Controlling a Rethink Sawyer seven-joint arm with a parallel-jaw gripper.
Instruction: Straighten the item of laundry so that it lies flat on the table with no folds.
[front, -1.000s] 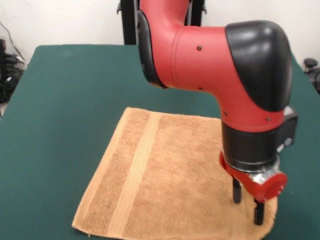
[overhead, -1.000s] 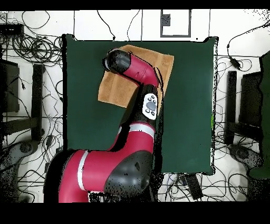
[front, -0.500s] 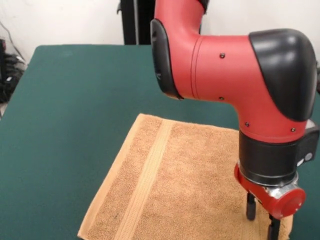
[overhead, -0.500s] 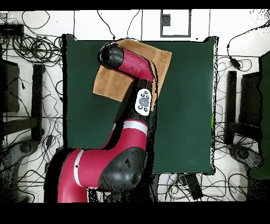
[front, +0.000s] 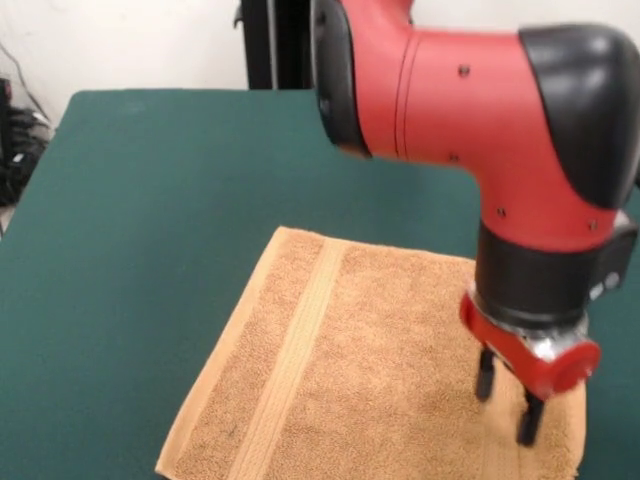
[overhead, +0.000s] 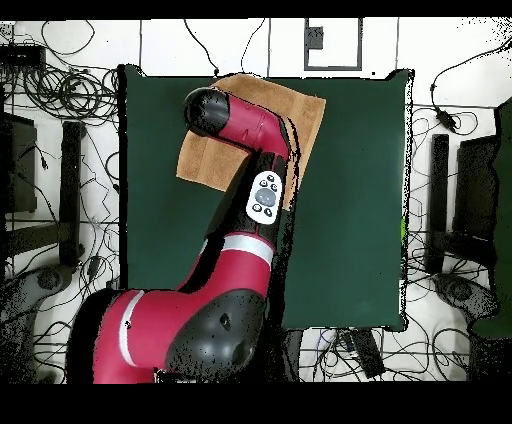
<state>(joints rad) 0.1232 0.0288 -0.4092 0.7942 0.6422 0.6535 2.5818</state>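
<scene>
Broadly, the green table (front: 130, 200) carries the orange-tan towel (front: 340, 380), spread near one long edge with a woven band (front: 300, 350) showing. Above the towel's corner hangs the gripper (front: 507, 400), fingers parted, clasping nothing.

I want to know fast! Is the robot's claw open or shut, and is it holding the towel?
Gripper: open, its two fingers apart above the towel, holding nothing.

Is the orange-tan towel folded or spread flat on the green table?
Spread, where visible: the towel shows one flat layer, its woven band running straight. The arm hides part in both views.
</scene>
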